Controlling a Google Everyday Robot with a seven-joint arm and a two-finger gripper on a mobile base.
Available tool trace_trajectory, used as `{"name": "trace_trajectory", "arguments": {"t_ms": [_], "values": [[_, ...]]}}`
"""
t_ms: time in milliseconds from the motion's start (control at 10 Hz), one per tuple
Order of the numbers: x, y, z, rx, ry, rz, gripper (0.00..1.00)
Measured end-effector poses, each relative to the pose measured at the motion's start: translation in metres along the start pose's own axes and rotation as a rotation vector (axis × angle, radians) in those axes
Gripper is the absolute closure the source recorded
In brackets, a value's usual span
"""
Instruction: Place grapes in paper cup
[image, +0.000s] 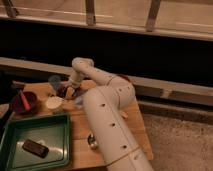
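My gripper (68, 92) hangs from the white arm (107, 117) at the back left of the wooden table (132, 127). It sits just right of and behind the whitish paper cup (53, 102). A dark reddish lump, apparently the grapes (61, 91), lies at the gripper's tip between the paper cup and the small blue cup (55, 80). I cannot tell whether the gripper holds the grapes or only touches them.
A red bowl (24, 101) with something in it stands left of the paper cup. A green tray (37, 137) holding a dark flat object (35, 148) fills the front left. A shiny metal cup (91, 141) sits beside the arm's base. Another red bowl (123, 78) peeks out behind the arm.
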Motion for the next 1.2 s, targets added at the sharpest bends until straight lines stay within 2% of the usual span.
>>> {"name": "trace_trajectory", "arguments": {"t_ms": [200,400,500,1000,1200], "values": [[-0.003,-0.001,-0.003,0.003,-0.008,-0.005,0.8],[-0.005,-0.004,-0.01,0.013,-0.02,-0.003,0.96],[-0.008,-0.003,-0.017,0.004,-0.038,0.006,1.0],[-0.038,0.011,-0.089,-0.063,-0.096,-0.005,1.0],[-0.041,0.025,-0.112,-0.11,-0.118,-0.007,1.0]]}}
